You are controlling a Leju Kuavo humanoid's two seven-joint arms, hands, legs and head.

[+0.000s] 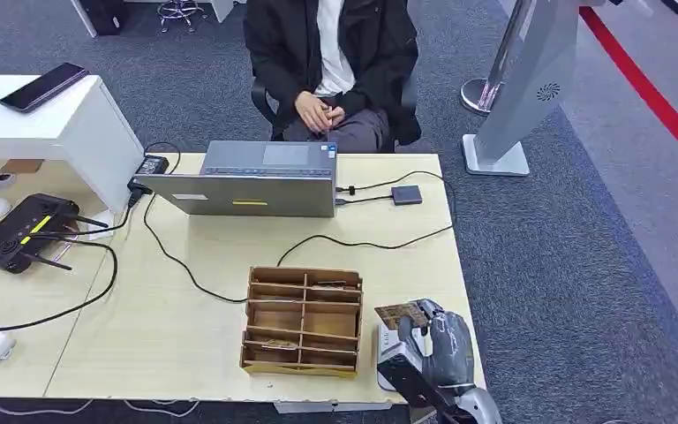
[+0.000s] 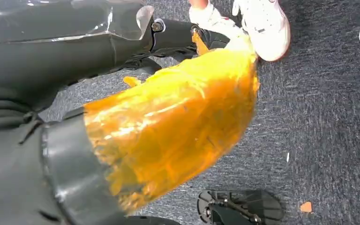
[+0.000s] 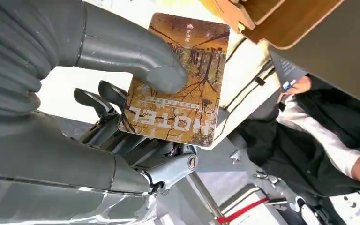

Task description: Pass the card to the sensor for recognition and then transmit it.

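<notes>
From my head, my right hand [image 1: 437, 340] holds the card [image 1: 399, 313] just above the white sensor [image 1: 394, 352], beside the wooden rack [image 1: 303, 320]. At my right wrist, my thumb [image 3: 136, 56] clamps the card [image 3: 180, 79] against my fingers. My left hand's state I cannot tell.

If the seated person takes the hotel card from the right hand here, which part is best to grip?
The free short edge of the card, away from the right hand. The thumb presses on the middle of the card; the end opposite the HOTEL lettering sticks out bare, so pinch it flat across both faces.
</notes>
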